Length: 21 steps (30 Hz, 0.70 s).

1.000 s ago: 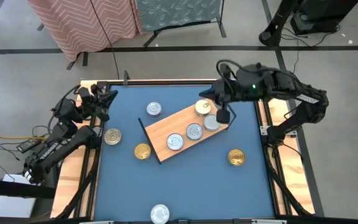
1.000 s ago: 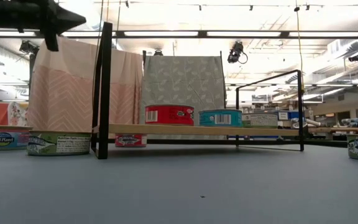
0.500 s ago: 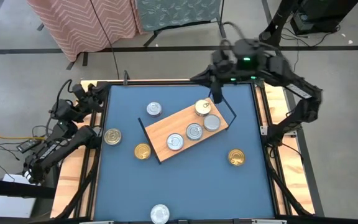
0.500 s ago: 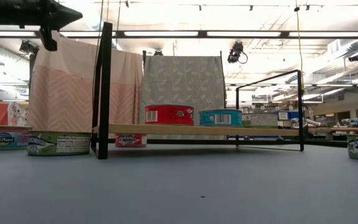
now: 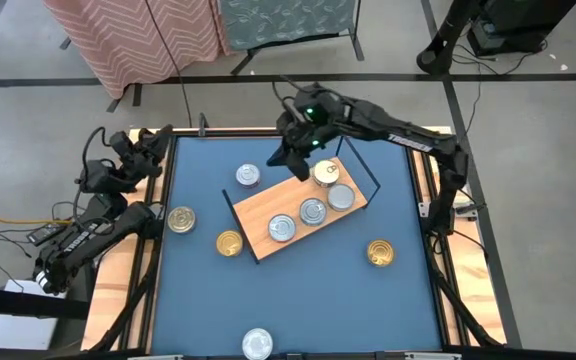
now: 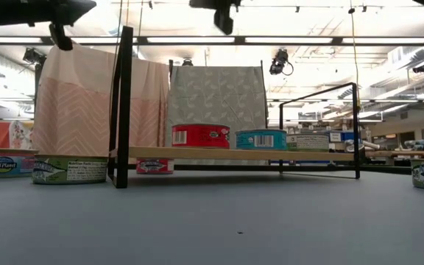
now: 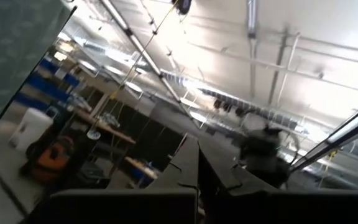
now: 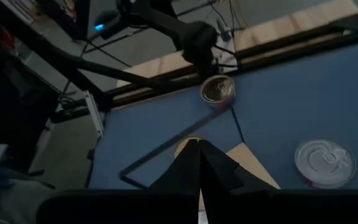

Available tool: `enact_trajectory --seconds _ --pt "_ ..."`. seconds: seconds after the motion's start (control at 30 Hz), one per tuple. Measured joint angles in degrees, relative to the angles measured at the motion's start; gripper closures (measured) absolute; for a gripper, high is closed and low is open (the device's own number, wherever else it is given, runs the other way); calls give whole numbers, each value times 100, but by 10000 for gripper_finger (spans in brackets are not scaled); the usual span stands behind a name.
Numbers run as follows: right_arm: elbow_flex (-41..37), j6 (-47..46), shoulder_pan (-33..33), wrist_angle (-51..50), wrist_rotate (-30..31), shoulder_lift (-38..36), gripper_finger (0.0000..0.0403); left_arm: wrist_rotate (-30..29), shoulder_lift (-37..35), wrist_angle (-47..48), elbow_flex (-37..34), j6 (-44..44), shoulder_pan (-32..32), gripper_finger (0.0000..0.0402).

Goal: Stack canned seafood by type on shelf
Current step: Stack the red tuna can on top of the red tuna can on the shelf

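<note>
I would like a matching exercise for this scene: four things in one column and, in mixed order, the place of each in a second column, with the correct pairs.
Things:
1. gold-lid can
2. silver can
3. right gripper
4. left gripper

Places:
A. at the table's left rim, away from the cans
B. on the blue table, off the shelf, near its far left end
C. above the shelf's far edge, empty
D. on the shelf, at its far right end

Pairs: 1-D, 2-B, 3-C, 4-A
</note>
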<state>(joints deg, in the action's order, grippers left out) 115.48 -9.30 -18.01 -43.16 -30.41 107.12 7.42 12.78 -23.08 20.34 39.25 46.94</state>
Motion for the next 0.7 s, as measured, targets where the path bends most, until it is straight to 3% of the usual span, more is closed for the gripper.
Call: enact_trajectory --seconds 0.13,0.33,0.7 --pt "0 -149 -94 326 -40 314 392 62 0 -106 0 4 0 396" --pt "2 -6 -201 815 -728 824 392 417 42 -74 0 0 -7 396" --pt "4 596 -441 748 -1147 1375 392 523 328 -94 0 -4 -7 396"
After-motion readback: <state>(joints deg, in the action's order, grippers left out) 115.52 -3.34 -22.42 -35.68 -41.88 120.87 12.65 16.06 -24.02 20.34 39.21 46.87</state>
